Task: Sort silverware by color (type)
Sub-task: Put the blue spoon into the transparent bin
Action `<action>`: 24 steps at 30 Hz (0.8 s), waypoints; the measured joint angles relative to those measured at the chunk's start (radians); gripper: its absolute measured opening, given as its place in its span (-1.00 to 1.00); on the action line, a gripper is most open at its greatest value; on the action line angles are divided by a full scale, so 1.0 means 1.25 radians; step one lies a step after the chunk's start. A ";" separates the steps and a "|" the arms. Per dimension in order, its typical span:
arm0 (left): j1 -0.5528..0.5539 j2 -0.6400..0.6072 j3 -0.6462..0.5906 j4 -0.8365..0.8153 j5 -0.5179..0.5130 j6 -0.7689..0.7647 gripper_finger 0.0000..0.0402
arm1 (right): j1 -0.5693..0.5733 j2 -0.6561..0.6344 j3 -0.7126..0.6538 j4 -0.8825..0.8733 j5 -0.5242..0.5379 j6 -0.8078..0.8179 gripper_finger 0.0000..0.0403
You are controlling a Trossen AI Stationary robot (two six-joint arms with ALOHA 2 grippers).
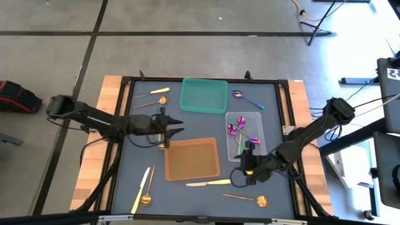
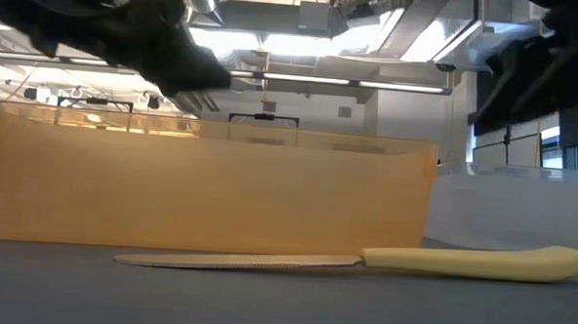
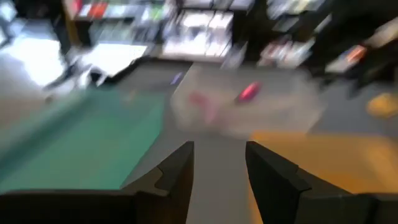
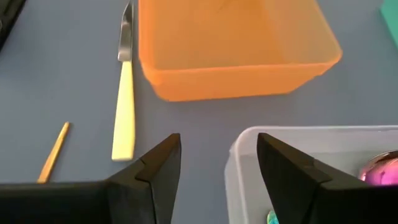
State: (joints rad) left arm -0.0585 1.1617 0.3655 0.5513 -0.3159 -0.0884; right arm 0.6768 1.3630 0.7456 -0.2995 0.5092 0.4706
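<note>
The silverware lies scattered over the dark blue desk (image 1: pixel 200 94): iridescent purple spoons with teal handles (image 1: pixel 237 130) sit in the clear plastic tray (image 1: pixel 257 116) at right, one more purple spoon (image 1: pixel 247 99) lies just beyond that tray, and a yellow-handled knife with a thin silver blade (image 1: pixel 209 183) rests just in front of the empty orange tray (image 1: pixel 192 159). Gold round-bowled spoons (image 1: pixel 249 199) and more yellow-handled knives (image 1: pixel 140 189) lie near the front corners and at far left beside the teal tray (image 1: pixel 204 95). The right gripper (image 1: pixel 250 147) hovers over the clear tray's near edge with fingers apart and empty, while the left gripper (image 1: pixel 177 124) hangs spread and empty between the teal and orange trays.
</note>
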 joint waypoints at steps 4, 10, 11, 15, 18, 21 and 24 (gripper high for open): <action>0.022 0.060 0.115 -0.273 -0.043 -0.052 -0.31 | 0.006 0.013 0.000 0.008 0.001 0.000 -0.01; 0.025 0.147 0.184 -0.391 -0.033 -0.092 -0.31 | 0.003 0.013 0.000 0.009 -0.002 -0.002 -0.01; 0.027 0.160 0.184 -0.389 -0.024 -0.091 -0.31 | 0.003 0.013 0.000 0.008 0.000 -0.002 -0.01; 0.047 0.196 0.184 -0.388 0.039 -0.091 -0.31 | 0.003 -0.010 0.058 -0.112 0.038 0.004 -0.01; 0.057 0.210 0.184 -0.384 0.095 -0.095 -0.31 | 0.003 -0.044 0.145 -0.269 0.127 0.045 -0.01; 0.059 0.221 0.184 -0.374 0.156 -0.097 -0.31 | 0.003 -0.068 0.235 -0.431 0.201 0.098 -0.01; 0.058 0.225 0.184 -0.337 0.214 -0.097 -0.31 | 0.001 -0.090 0.300 -0.567 0.238 0.146 -0.01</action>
State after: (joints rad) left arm 0.0135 1.4425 0.5949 0.1295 -0.0484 -0.2092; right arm 0.6785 1.2507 1.1205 -1.0078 0.8062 0.6532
